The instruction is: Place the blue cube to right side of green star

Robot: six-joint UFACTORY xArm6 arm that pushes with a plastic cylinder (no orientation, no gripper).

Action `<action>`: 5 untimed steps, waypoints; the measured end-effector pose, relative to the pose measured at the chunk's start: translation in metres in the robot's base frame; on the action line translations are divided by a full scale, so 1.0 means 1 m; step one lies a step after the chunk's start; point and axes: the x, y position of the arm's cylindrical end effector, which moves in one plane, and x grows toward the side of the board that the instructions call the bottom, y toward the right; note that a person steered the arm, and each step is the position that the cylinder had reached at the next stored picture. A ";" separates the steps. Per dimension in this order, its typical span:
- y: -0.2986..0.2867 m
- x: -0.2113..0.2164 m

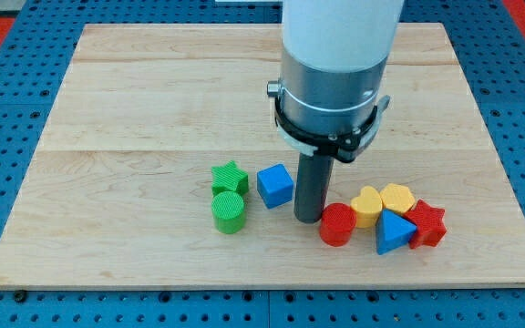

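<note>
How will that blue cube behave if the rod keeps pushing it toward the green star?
The blue cube looks rigid with flat faces, so it should slide, not roll. It sits turned, corner forward, so an off-centre push from my tip, just to its right, may spin it. It probably weighs little, like the green star.

Narrow gap: green star (230, 176), blue cube (275, 185)

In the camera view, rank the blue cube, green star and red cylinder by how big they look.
1. Blue cube and red cylinder: look alike, too close to rank.
2. Green star: looks smaller, though the green cylinder hides part of it.
</note>
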 end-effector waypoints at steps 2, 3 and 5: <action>0.008 0.042; 0.077 0.045; 0.145 0.054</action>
